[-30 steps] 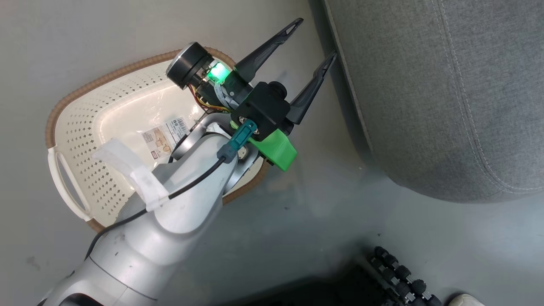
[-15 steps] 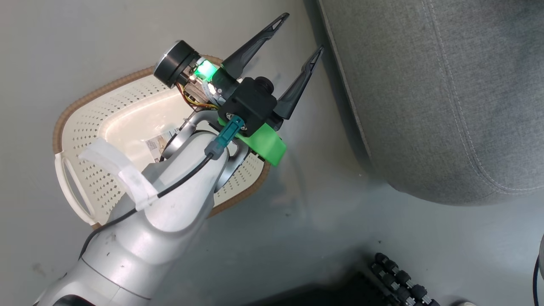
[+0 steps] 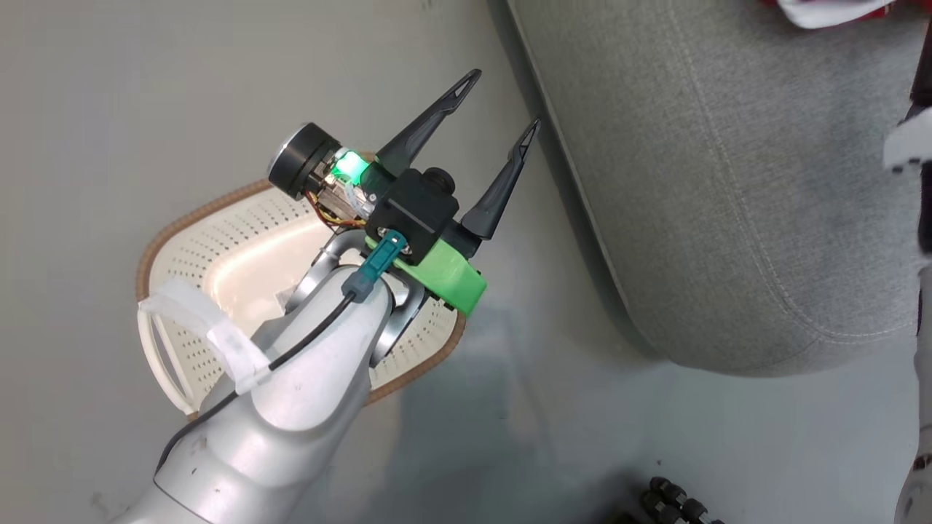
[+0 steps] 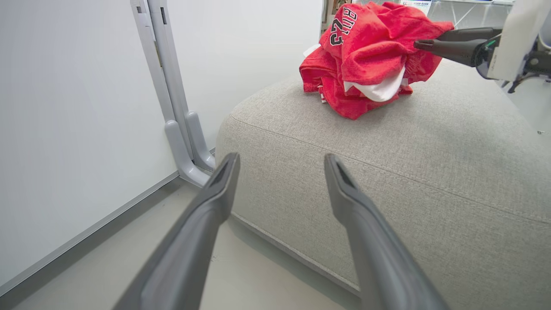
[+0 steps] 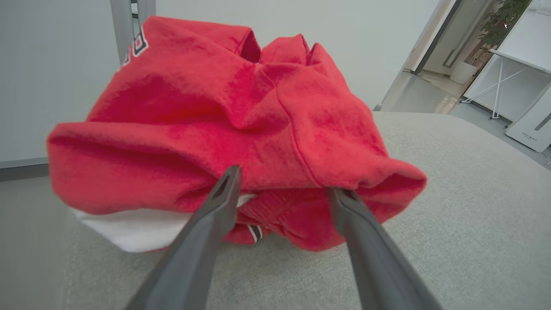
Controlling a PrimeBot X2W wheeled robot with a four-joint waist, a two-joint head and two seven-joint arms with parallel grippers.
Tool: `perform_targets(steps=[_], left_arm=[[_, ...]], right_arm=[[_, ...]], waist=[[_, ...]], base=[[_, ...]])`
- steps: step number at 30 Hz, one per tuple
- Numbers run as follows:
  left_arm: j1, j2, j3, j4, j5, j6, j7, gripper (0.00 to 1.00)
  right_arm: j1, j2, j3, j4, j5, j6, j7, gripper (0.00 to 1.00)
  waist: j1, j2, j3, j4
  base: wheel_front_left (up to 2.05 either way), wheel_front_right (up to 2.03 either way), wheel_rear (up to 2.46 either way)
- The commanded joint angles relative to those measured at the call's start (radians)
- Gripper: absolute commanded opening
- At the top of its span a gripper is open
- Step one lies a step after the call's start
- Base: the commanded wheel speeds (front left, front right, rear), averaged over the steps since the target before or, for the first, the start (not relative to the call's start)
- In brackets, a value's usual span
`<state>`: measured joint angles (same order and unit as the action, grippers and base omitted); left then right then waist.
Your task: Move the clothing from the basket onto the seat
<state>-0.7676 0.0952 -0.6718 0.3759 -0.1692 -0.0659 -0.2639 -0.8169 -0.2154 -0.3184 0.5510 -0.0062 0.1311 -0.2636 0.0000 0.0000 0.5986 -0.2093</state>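
The clothing (image 4: 366,47) is a crumpled red bundle with white trim and black-and-white letters, lying on the grey seat (image 4: 409,142). A sliver of the clothing (image 3: 830,11) shows at the head view's top right on the seat (image 3: 728,182). My right gripper (image 5: 284,183) is open, its fingertips touching the clothing (image 5: 241,107) low down on the seat (image 5: 452,181); the right gripper (image 4: 430,38) also shows beside the bundle. My left gripper (image 3: 501,102) hangs open with nothing in it above the floor between the basket (image 3: 182,233) and the seat. My left forearm hides part of the basket's inside; what shows holds no garment.
A white wall panel with a grey post bracket (image 4: 172,86) stands left of the seat. A dark object with rollers (image 3: 677,502) lies on the grey floor at the bottom. White tables (image 5: 516,64) stand beyond the seat.
The head camera has moved, so the basket looks smaller and more of the seat shows, with the clothing's edge and my right arm now at the right. Left gripper stays open.
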Motion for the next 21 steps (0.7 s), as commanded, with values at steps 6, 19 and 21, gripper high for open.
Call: perform_targets(steps=[6, 19, 21], left_arm=[[0.074, 0.014, 0.054, -0.019, -0.016, 0.021, -0.001, 1.00], [0.259, 0.036, 0.242, -0.070, -0.052, 0.058, -0.001, 1.00], [0.291, 0.034, 0.278, -0.081, -0.054, 0.064, 0.000, 1.00]], right_arm=[[0.134, 0.025, 0.022, -0.060, 0.031, -0.001, -0.002, 1.00], [0.343, 0.056, 0.156, -0.219, 0.096, -0.001, -0.002, 1.00], [0.361, 0.061, 0.180, -0.235, 0.105, -0.001, -0.002, 1.00]], waist=[[0.0000, 0.0000, -0.125, 0.001], [0.0000, 0.0000, -0.275, 0.085], [0.0000, 0.0000, -0.294, 0.106]], base=[[0.00, 0.00, 0.00], [0.00, 0.00, 0.00], [0.00, 0.00, 0.00]])
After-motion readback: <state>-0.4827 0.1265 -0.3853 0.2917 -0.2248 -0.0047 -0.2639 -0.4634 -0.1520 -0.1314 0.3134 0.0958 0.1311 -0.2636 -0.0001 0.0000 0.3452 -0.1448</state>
